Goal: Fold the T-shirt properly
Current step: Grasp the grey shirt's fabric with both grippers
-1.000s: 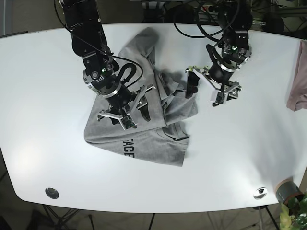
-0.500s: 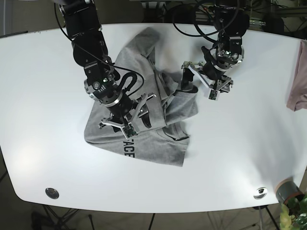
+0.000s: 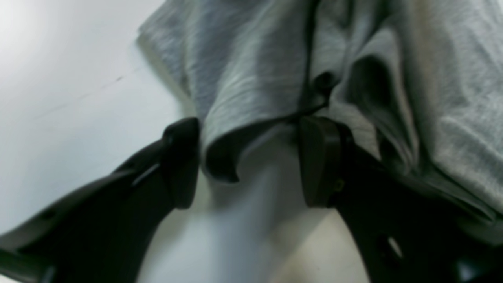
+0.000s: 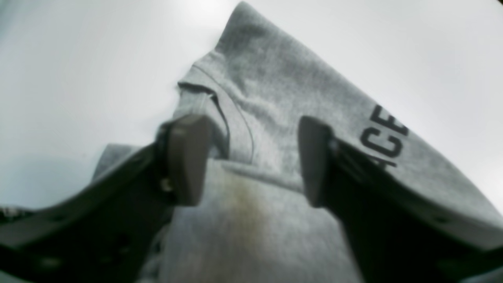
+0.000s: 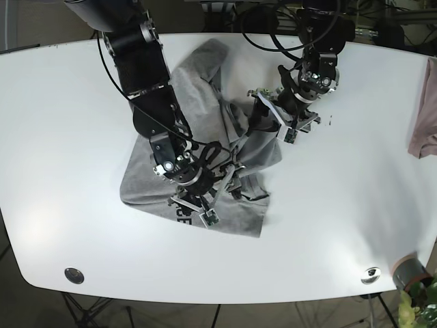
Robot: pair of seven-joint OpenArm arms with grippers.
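The white counter [image 5: 61,137] carries the grey T-shirt [image 5: 198,89], which lies crumpled a little left of centre, its far part reaching toward the far edge and its near corner, with black lettering, pointing to the near right. Since the earlier frames the cloth has kept its outline, but both arms have shifted. The right hand [image 5: 208,193] has travelled toward the near right across the shirt and now sits over the lower folds by the lettering, where before it stood nearer the shirt's middle. The left hand [image 5: 276,117] has moved left and slightly farther, from bare counter onto the shirt's right bunched edge.

In the right wrist view the right hand [image 4: 251,157] stands wide, its fingers [image 4: 188,157] astride a folded hem, holding nothing. In the left wrist view the left hand [image 3: 249,161] is also wide, a drooping fold of cloth hanging between its fingers [image 3: 182,161] without being pinched.

Open counter stretches broadly to the left, to the near side and to the right of the shirt. A pinkish cloth [image 5: 425,109] hangs over the far right edge, well apart, and a small round cup [image 5: 408,270] sits at the near right corner.
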